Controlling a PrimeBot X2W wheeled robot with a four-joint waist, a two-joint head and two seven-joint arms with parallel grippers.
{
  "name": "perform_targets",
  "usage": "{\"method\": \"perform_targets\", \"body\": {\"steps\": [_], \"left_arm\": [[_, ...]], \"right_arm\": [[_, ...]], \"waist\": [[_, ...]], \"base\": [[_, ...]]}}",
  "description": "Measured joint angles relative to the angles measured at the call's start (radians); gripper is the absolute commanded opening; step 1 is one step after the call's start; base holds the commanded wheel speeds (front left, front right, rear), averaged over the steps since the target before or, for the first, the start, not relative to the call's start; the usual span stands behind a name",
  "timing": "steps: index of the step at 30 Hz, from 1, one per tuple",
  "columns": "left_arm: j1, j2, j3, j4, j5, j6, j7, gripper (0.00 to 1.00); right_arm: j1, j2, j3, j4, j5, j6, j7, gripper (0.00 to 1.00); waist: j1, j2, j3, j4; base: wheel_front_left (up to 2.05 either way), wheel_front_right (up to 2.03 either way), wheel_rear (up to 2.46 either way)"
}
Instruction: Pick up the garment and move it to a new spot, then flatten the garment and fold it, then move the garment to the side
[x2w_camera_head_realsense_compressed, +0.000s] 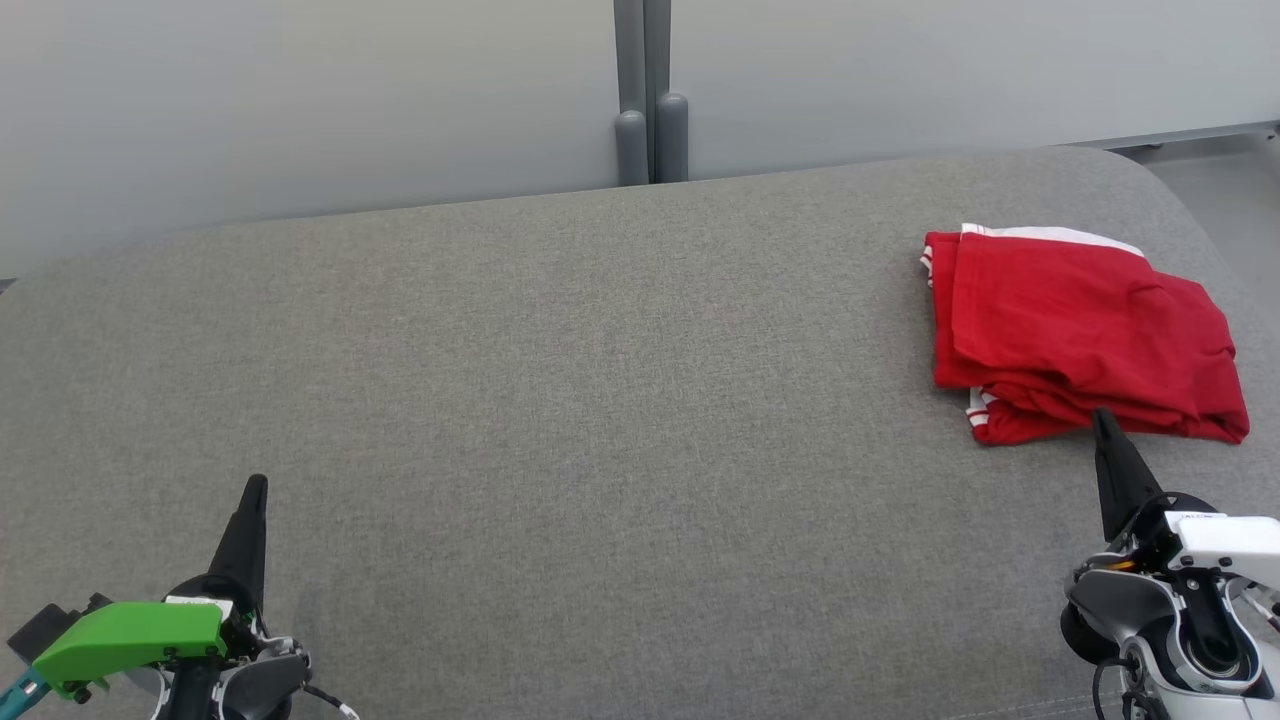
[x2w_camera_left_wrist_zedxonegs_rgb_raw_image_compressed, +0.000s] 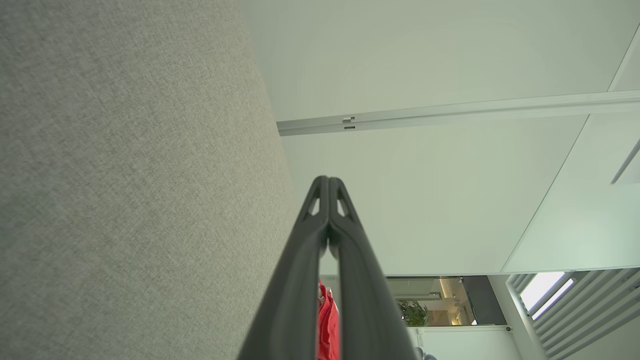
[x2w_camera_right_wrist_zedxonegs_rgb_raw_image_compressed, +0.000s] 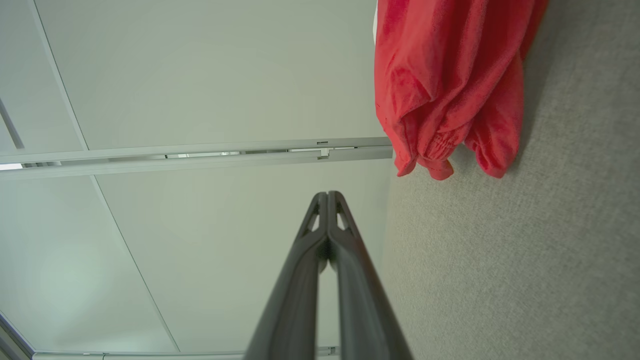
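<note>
A red garment (x2w_camera_head_realsense_compressed: 1080, 330) with white trim lies folded in a compact stack at the right end of the grey fabric surface (x2w_camera_head_realsense_compressed: 560, 400). My right gripper (x2w_camera_head_realsense_compressed: 1102, 420) is shut with nothing in it, its tip just at the garment's near edge; in the right wrist view the garment (x2w_camera_right_wrist_zedxonegs_rgb_raw_image_compressed: 450, 85) hangs above and to the right of the closed fingertips (x2w_camera_right_wrist_zedxonegs_rgb_raw_image_compressed: 327, 196). My left gripper (x2w_camera_head_realsense_compressed: 257, 487) is shut and empty at the lower left, far from the garment. A sliver of red garment (x2w_camera_left_wrist_zedxonegs_rgb_raw_image_compressed: 327, 320) peeks between the left fingers (x2w_camera_left_wrist_zedxonegs_rgb_raw_image_compressed: 300, 280) in the left wrist view.
Pale wall panels (x2w_camera_head_realsense_compressed: 300, 90) with a grey post (x2w_camera_head_realsense_compressed: 650, 110) rise behind the surface. The surface's rounded right corner (x2w_camera_head_realsense_compressed: 1170, 190) lies just beyond the garment, with floor past it. Wide bare fabric stretches across the middle and left.
</note>
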Motion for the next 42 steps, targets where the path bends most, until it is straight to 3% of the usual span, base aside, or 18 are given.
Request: {"method": "perform_targets", "body": {"steps": [42], "left_arm": [[0.000,0.000,0.002,0.002,0.000,0.000,0.003,0.00]], "right_arm": [[-0.003,0.001,-0.003,0.001,0.000,0.000,0.001,0.00]], "waist": [[0.0000,0.0000,0.000,0.000]], "base": [[0.00,0.00,0.00]]}}
